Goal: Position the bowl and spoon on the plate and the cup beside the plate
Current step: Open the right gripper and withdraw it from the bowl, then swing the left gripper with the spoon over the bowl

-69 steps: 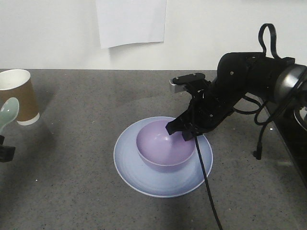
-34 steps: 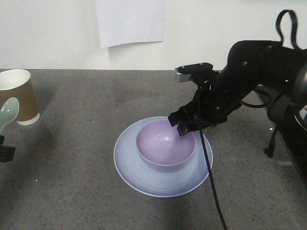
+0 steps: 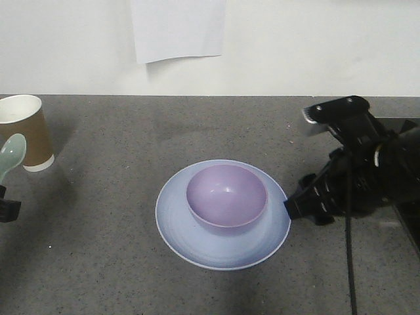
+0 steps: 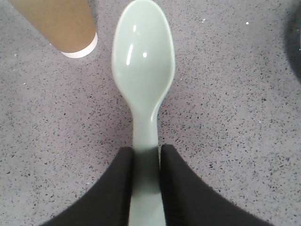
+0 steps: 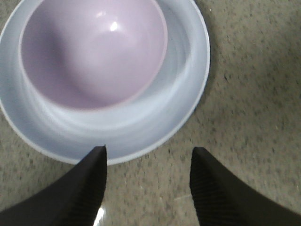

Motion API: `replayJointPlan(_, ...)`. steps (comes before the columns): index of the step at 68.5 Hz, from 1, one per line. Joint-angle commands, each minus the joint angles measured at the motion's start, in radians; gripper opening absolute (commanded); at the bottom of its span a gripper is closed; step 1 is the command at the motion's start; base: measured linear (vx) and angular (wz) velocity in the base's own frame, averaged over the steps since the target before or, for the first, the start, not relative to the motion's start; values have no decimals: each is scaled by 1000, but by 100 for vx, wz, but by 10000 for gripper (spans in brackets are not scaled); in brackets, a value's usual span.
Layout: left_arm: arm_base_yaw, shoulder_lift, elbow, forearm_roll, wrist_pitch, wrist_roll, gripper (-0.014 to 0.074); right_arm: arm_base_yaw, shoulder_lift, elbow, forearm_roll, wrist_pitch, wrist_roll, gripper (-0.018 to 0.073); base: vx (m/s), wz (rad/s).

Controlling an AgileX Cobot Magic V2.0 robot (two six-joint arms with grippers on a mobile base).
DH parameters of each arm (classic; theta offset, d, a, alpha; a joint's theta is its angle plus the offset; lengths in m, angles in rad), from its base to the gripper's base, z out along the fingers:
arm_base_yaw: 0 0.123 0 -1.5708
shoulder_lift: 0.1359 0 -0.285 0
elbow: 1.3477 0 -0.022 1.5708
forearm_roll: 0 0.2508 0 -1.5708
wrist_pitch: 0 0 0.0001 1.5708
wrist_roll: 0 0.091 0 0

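Observation:
The lavender bowl sits in the pale blue plate at the table's middle; both also fill the right wrist view, bowl inside plate. My right gripper is open and empty, just off the plate's right rim. The mint-green spoon is held by its handle in my left gripper, shut on it, at the far left edge; the spoon's head points up beside the brown paper cup.
A white paper sheet hangs on the back wall. Dark equipment stands at the right edge of the grey speckled table.
My right gripper has drawn back from the bowl's far rim to the right and up, past the plate's edge, leaving the bowl in the plate. The left arm and spoon have not moved.

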Motion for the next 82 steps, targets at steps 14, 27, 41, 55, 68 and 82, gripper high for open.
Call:
replayJointPlan(14, -3, -17, -24, -10, -56, -2, 93, -3, -205, 118, -5, -48, -9, 344, 0, 0)
replayJointPlan(27, -3, -17, -24, -9, -58, -2, 93, -3, -250, 157, -9, -45, -9, 321, 0, 0)
replayJointPlan(41, -3, -17, -25, -11, -70, 50, 93, -3, -275, 158, -10, -38, -10, 305, 0, 0)
replayJointPlan(55, -11, -17, -25, -100, -76, 183, 93, -3, -274, 158, -10, -36, -10, 302, 0, 0)
replayJointPlan(68, -78, -13, -25, -171, -101, 307, 93, -3, -274, 158, -9, -34, -10, 302, 0, 0)
replayJointPlan(82, -173, 67, -112, -166, -63, 352, 93, -3, -274, 158, -8, -34, -10, 302, 0, 0)
